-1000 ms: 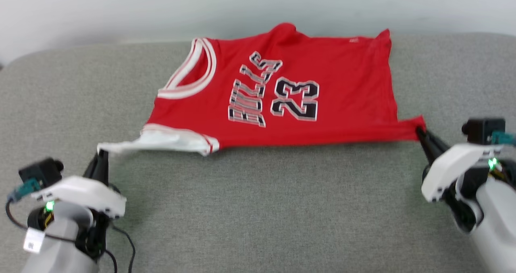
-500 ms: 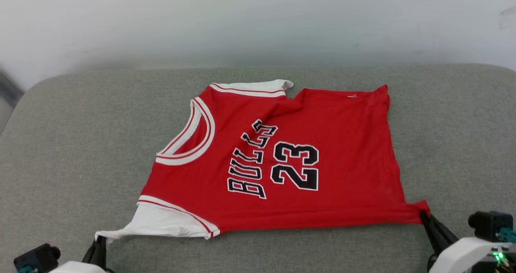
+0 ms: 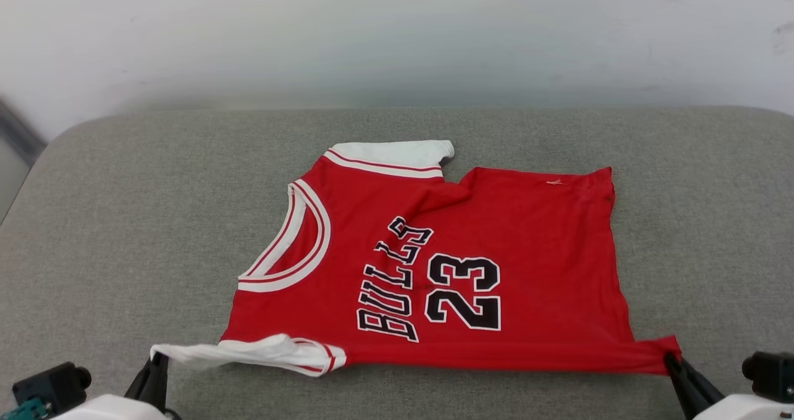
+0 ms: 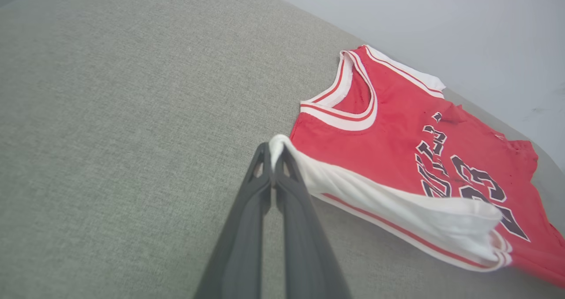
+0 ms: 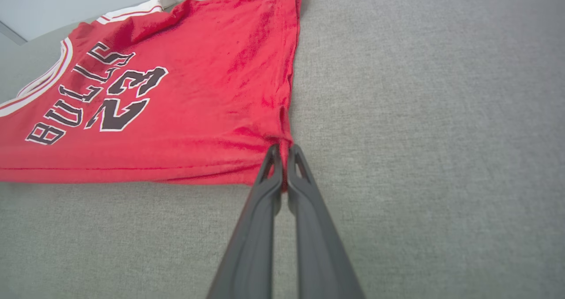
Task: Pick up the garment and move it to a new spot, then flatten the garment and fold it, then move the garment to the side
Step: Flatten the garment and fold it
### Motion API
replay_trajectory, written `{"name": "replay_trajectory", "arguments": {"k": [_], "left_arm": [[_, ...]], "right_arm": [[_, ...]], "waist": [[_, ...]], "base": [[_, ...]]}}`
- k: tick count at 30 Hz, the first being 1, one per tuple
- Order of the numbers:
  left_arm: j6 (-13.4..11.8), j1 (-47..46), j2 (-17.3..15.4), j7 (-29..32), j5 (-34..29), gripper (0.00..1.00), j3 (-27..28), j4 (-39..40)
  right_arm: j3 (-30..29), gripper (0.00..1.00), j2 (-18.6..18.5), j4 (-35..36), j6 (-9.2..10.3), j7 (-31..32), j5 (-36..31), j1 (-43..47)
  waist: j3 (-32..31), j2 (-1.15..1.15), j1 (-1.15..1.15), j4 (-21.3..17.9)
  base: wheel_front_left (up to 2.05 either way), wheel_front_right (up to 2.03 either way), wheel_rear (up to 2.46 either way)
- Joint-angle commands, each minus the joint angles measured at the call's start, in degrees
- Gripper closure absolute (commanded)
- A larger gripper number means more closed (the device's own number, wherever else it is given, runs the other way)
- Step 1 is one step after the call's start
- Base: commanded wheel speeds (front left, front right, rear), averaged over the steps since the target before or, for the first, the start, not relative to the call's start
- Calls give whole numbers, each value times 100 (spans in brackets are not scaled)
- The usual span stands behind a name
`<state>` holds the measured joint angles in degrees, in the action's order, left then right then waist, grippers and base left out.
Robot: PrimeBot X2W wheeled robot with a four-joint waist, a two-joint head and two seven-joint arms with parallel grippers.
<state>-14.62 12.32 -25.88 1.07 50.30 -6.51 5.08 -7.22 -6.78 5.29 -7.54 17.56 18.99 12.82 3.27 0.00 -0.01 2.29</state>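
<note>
At the near edge of the grey fabric-covered desk (image 3: 124, 221), the robot's left pincer (image 3: 157, 363) is clenched on the tip of the white near sleeve (image 3: 248, 350). Its right pincer (image 3: 671, 359) is clamped on the near hem corner (image 3: 654, 350) of the red "BULLS 23" jersey T-shirt (image 3: 496, 221), and the shirt's near side is drawn taut between the two. The shirt lies print-up across the middle of the desk, collar (image 3: 325, 237) toward the left edge and hem toward the right, its body mostly smooth. A crease runs beside the far sleeve (image 3: 397, 153), which lies flat toward the far edge, below the pale wall (image 3: 397, 35). On this evidence the shirt is laid out at its spot and the flattening looks nearly through. The near sleeve is bunched and lifted off the desk, and the folding and the move to the side are yet to come.
</note>
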Motion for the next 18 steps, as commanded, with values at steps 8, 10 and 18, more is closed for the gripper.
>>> {"name": "replay_trajectory", "arguments": {"k": [8,10,18], "left_arm": [[262,-1239,91,75,-224,100,-387,-433],[363,-1527,182,68,-222,100,-491,-664],[822,-2628,451,3,-213,100,-749,-1954]], "right_arm": [[135,100,-18,-379,8,171,-187,-956],[237,100,-52,-604,7,182,-168,-1203],[640,100,-318,-1733,7,37,-37,-2101]], "waist": [[135,0,1,-112],[181,0,1,-119],[482,0,1,-99]], "base": [[0,0,0],[0,0,0],[0,0,0]]}}
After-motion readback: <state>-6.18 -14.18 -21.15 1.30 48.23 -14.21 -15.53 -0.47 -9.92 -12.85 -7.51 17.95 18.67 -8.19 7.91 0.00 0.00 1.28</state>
